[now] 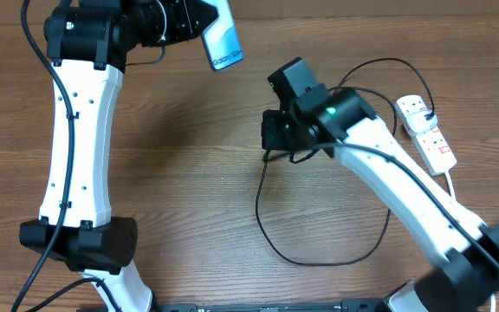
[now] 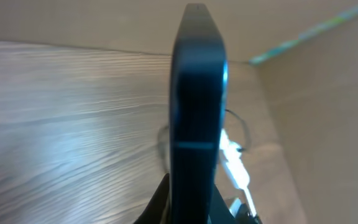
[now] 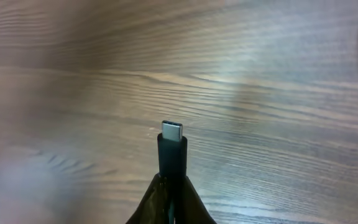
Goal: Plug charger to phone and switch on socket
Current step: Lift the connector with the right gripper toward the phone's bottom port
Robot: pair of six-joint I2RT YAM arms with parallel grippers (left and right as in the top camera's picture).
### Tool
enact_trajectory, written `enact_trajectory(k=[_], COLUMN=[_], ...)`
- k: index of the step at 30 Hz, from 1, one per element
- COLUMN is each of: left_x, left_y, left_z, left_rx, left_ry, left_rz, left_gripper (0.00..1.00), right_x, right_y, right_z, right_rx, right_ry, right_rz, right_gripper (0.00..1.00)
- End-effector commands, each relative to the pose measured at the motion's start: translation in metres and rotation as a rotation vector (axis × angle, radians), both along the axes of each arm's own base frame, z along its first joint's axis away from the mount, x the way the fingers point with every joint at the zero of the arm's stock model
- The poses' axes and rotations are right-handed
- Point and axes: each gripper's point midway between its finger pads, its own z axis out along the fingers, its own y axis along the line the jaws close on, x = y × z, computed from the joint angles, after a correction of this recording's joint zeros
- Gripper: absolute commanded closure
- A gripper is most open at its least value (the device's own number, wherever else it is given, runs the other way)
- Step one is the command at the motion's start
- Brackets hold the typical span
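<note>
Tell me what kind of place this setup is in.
Most likely a robot test bench rather than a home: a bare wood-grain table boxed in by plain beige walls, with just a phone, a black charger cable and a white power strip as props.

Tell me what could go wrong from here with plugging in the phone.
The phone, held aloft by the left end effector, may slip or tilt when pushed. The connector tip in the right end effector is small; slight misalignment could jam it against the phone's edge. The looped cable lying by the right arm could snag.
</note>
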Motion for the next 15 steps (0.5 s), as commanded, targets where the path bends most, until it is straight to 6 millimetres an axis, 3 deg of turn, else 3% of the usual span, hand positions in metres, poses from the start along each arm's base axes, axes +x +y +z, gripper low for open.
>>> enact_trajectory(k=[1, 7, 15], left_x=[-0.020, -0.041, -0.059], left_y=[-0.021, -0.036, -0.047], left_z=[0.024, 0.039, 0.050], left_rx=[-0.091, -0.171, -0.244], left_ry=[-0.071, -0.110, -0.119], left_rz=[-0.179, -0.335, -0.445], left_gripper=[0.96, 0.96, 0.96], right_x=[-0.012, -0.027, -0.039], right_y=[0.008, -0.002, -0.002], right_z=[0.047, 0.095, 0.114], right_rx=[0.063, 0.112, 0.164], right_ry=[-0.121, -0.257, -0.290], right_rz=[0.099, 0.141, 0.168], right_gripper=[0.96, 0.96, 0.96])
